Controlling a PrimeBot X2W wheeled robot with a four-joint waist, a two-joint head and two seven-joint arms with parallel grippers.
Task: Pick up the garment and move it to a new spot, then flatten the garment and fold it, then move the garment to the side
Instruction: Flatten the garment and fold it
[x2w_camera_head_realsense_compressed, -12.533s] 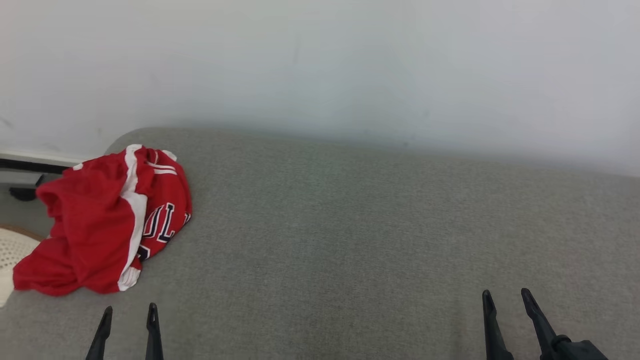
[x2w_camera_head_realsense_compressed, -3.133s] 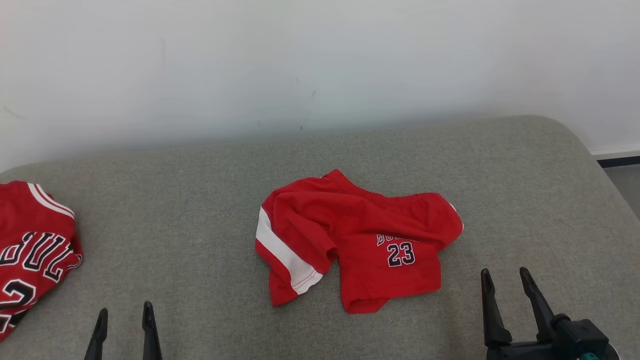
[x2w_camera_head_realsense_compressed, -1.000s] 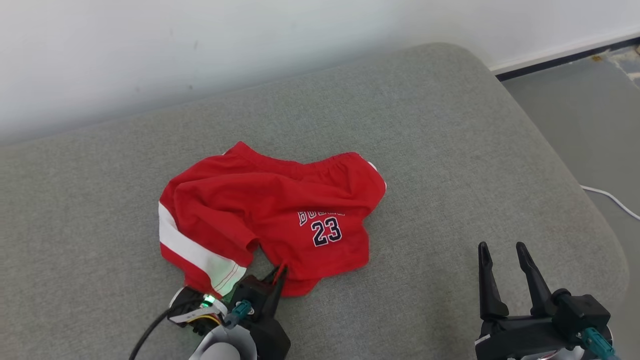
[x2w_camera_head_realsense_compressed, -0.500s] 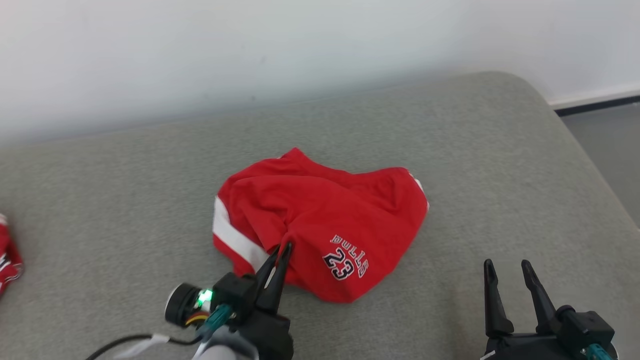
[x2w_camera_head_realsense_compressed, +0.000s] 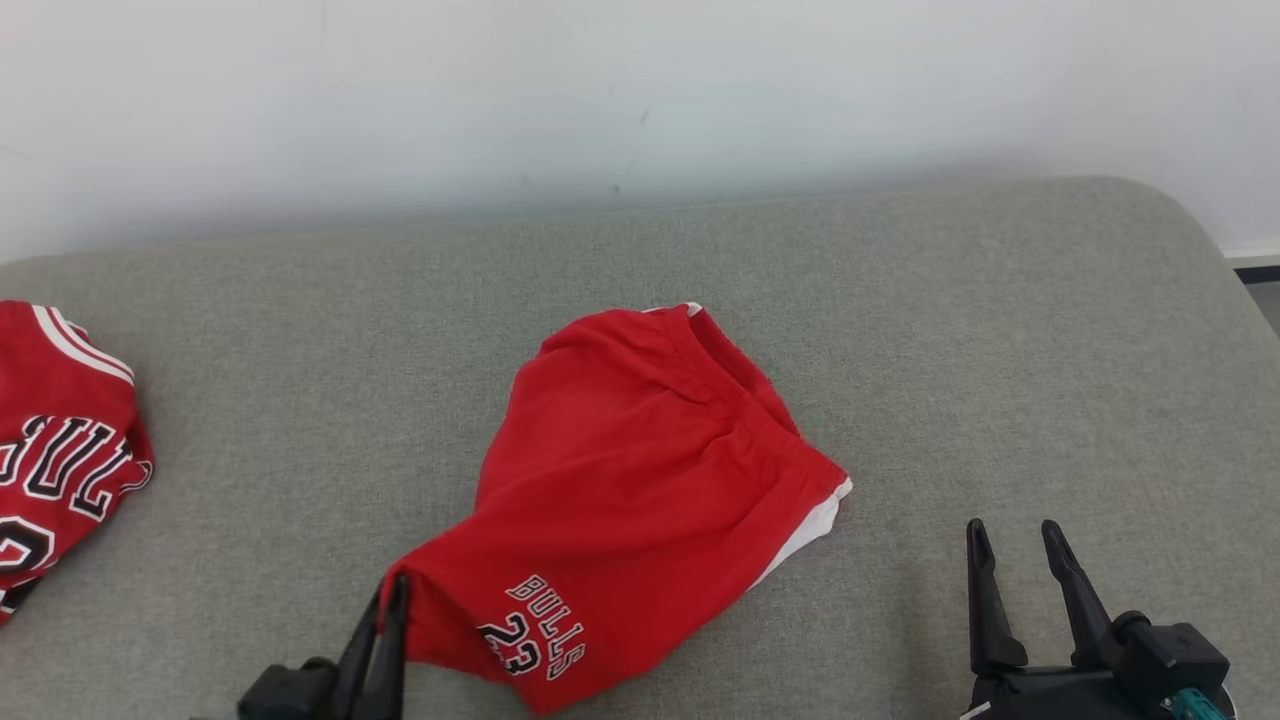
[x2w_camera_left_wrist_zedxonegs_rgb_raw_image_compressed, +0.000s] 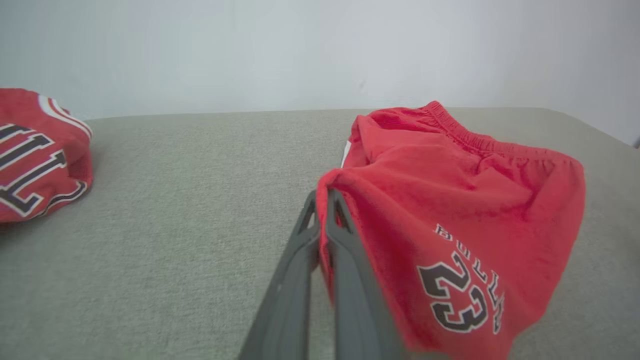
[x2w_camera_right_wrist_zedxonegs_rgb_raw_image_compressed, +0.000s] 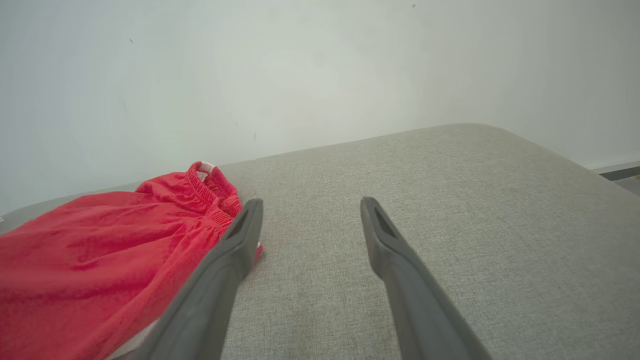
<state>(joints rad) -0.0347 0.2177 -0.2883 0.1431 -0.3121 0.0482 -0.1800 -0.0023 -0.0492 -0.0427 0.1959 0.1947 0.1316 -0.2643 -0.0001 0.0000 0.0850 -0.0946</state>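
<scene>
The garment (x2w_camera_head_realsense_compressed: 630, 480) is a pair of red shorts with "BULLS 23" print and a white side stripe, lying stretched across the middle of the grey cushion (x2w_camera_head_realsense_compressed: 950, 330). My left gripper (x2w_camera_head_realsense_compressed: 392, 590) is shut on the hem corner of one leg, at the lower left of the shorts; the left wrist view shows the fabric (x2w_camera_left_wrist_zedxonegs_rgb_raw_image_compressed: 450, 210) pinched between its fingers (x2w_camera_left_wrist_zedxonegs_rgb_raw_image_compressed: 300, 250). My right gripper (x2w_camera_head_realsense_compressed: 1012, 535) stands open at the lower right, holding nothing, to the right of the waistband (x2w_camera_right_wrist_zedxonegs_rgb_raw_image_compressed: 212, 192).
A second red piece, a jersey with black lettering (x2w_camera_head_realsense_compressed: 60, 460), lies at the cushion's left end. A white wall (x2w_camera_head_realsense_compressed: 640, 90) runs behind the cushion. The cushion's rounded right end (x2w_camera_head_realsense_compressed: 1200, 230) drops off to the floor.
My left gripper has pulled the shorts' leg corner toward me and to the left, dragging and stretching the garment out. The head camera has swung left, bringing the jersey into view. The right gripper stays open.
</scene>
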